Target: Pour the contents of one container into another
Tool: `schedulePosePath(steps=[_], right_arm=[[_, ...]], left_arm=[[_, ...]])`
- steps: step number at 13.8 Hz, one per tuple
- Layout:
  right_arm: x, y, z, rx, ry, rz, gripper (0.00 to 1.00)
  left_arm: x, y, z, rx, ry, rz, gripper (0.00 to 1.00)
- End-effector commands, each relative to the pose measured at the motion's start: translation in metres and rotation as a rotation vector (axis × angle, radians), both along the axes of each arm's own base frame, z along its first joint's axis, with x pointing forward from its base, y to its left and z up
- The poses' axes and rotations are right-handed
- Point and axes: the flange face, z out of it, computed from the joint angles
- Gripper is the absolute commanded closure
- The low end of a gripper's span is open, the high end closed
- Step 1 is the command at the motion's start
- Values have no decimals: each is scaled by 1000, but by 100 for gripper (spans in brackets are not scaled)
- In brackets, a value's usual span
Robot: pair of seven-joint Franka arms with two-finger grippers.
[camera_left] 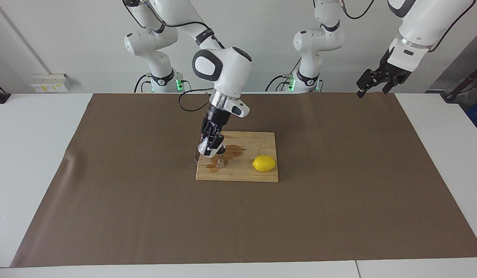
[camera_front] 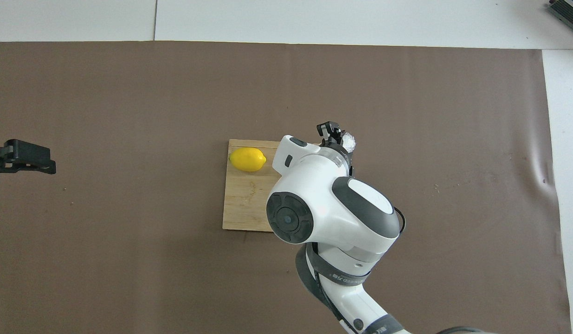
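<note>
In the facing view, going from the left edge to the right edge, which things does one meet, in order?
White cup held in the right hand → steel jigger on the wooden board → lemon → left hand, waiting raised over the table's corner.
</note>
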Motion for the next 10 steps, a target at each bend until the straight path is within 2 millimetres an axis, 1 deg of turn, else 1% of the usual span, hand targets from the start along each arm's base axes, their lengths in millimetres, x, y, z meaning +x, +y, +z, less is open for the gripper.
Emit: schedulePosePath(steps=[1,3,4,5,7,10], right_arm=[[0,-10,9,-3,-27,-25,100],[2,-14,14,4,-27,-36,100],[1,-13,16,21,-22,-47,100],[1,-15,18,65,2,-77,100],[4,-25,27,117,24,-114,100],[1,-22,26,173,62,-146,100]], left_arm=[[-3,3,5,11,4,0,0],[-3,3,5,11,4,0,0],[-3,3,5,11,4,0,0],[-3,3,5,11,4,0,0],[-3,3,5,11,4,0,0],[-3,3,5,11,4,0,0]])
